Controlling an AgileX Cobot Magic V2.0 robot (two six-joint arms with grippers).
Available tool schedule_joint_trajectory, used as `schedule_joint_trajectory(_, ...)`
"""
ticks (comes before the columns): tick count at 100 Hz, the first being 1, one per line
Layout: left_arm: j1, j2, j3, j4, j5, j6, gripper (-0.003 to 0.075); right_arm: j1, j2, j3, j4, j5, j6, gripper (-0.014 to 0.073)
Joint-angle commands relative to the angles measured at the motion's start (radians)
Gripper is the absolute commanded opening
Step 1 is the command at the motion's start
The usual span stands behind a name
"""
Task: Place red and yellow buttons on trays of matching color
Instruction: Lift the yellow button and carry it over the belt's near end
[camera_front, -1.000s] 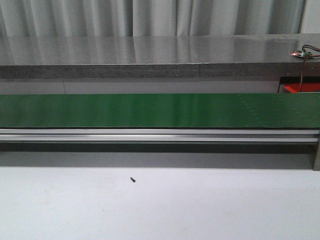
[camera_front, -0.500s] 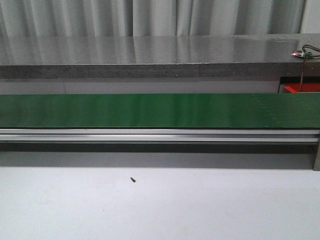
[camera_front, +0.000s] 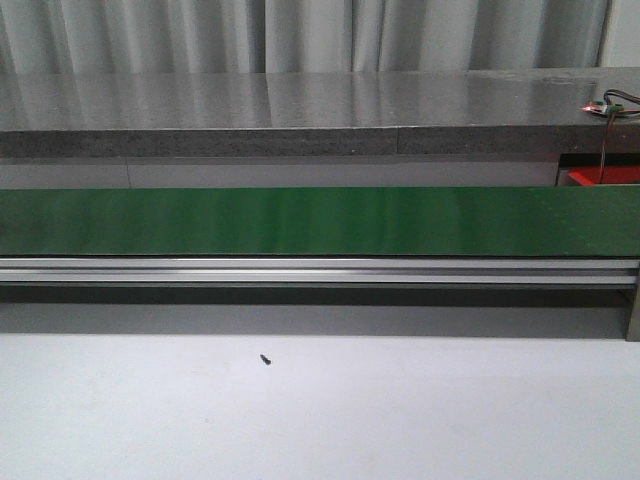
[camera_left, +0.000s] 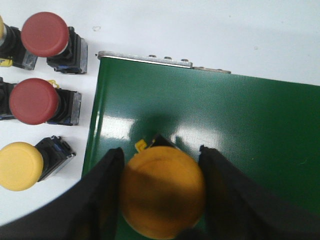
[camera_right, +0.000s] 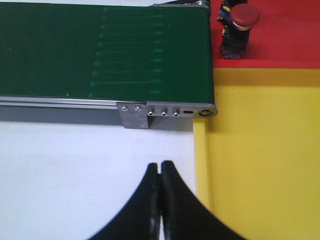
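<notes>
Gripping a rigid, smooth-capped yellow button (camera_left: 162, 189) by its cap, my left gripper (camera_left: 161, 192) hovers over the green belt (camera_left: 240, 135); my right gripper (camera_right: 159, 172) is clenched empty.

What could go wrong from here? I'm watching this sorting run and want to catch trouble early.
1. The left gripper holds a yellow button over the green belt near its end edge; released carelessly, the button might tip or roll off.
2. The right gripper is shut and beside the belt, so it may be late for an arriving button.
3. The yellow tray adjoins the red tray; a loose drop might land wrong.
</notes>
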Motion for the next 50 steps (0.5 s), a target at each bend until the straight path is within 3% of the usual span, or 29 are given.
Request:
schedule_joint_trajectory(1,-0.004,-0.029,-0.028,-0.006,-0.034,0.004,0.0160,0.001,-0.002,-0.024,-0.007,-0.061,-0.002,-0.0066)
schedule_joint_trajectory(19,-0.004,-0.015,-0.028,-0.007,-0.032,0.004,0.0161,0.001,-0.002,-0.024,-0.007,-0.061,-0.002,-0.0066)
schedule_joint_trajectory(26,-0.004,-0.015,-0.028,-0.007,-0.028,0.004,0.0195,0.001,-0.002,-0.024,-0.007,-0.061,-0.002,-0.0066)
schedule_joint_trajectory(43,-0.004,-0.015,-0.028,-0.007,-0.015,0.004,0.0474,0.001,-0.002,-0.024,-0.007,-0.061,-0.002,-0.0066)
schedule_joint_trajectory(50,-0.004,-0.017,-0.028,-0.009,-0.020,0.004,0.0540,0.001,-0.002,-0.024,-0.007,-0.061,-0.002,-0.0066)
